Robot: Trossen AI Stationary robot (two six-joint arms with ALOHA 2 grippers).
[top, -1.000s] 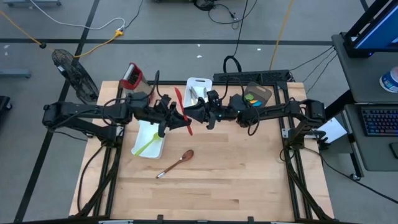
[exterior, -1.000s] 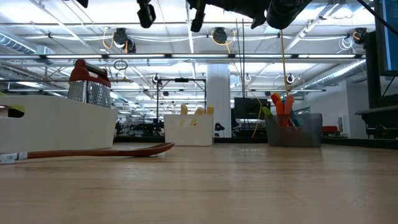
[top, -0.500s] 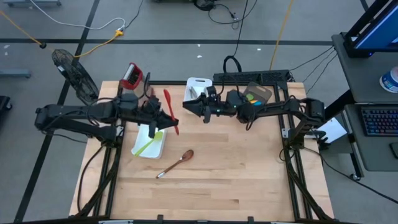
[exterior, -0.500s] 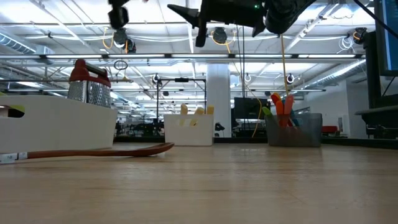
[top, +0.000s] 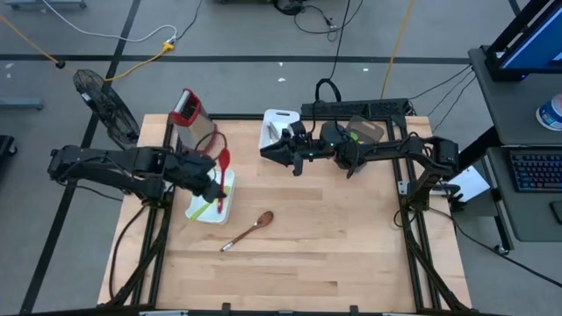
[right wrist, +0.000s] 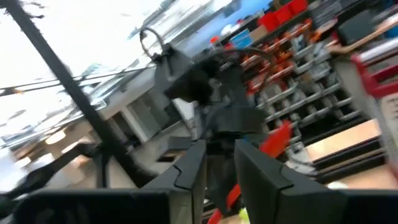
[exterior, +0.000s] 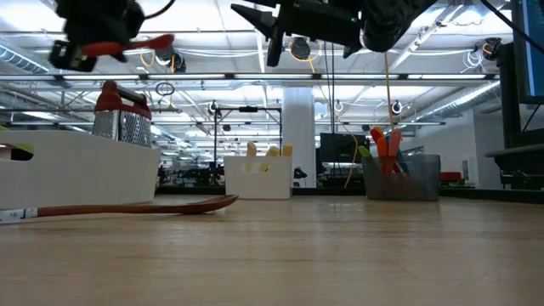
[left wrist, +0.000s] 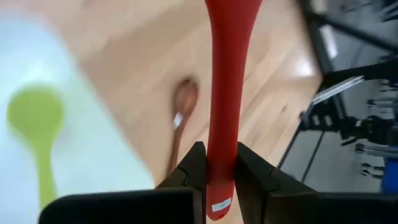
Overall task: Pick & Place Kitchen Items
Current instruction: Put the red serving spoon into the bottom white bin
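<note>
The left hand (top: 214, 181) is positioned above the white rectangular bin (top: 200, 211) at the left side of the light wooden tabletop (top: 334, 254). Its fingers (left wrist: 193, 168) are pinched on the handle of a red silicone spatula (top: 221, 175), which is held clear of the bin. In the left wrist view the red handle (left wrist: 222, 93) is seen clamped between both fingers. A lime-green plastic spoon (top: 205, 208) lies inside the white bin. A brown wooden spoon (top: 249, 230) lies on the bare tabletop just beside the bin, toward the middle.

The right hand (top: 268, 151) is raised near the tabletop's far edge, close to a second white bin (top: 279, 118). Nothing is seen between its fingers (right wrist: 186, 171), which stand slightly apart. A grey bin (exterior: 403, 178) with orange and green utensils (exterior: 381, 143) stands at the far right. A metal box grater with a red top (top: 185, 107) stands at the far left corner.
</note>
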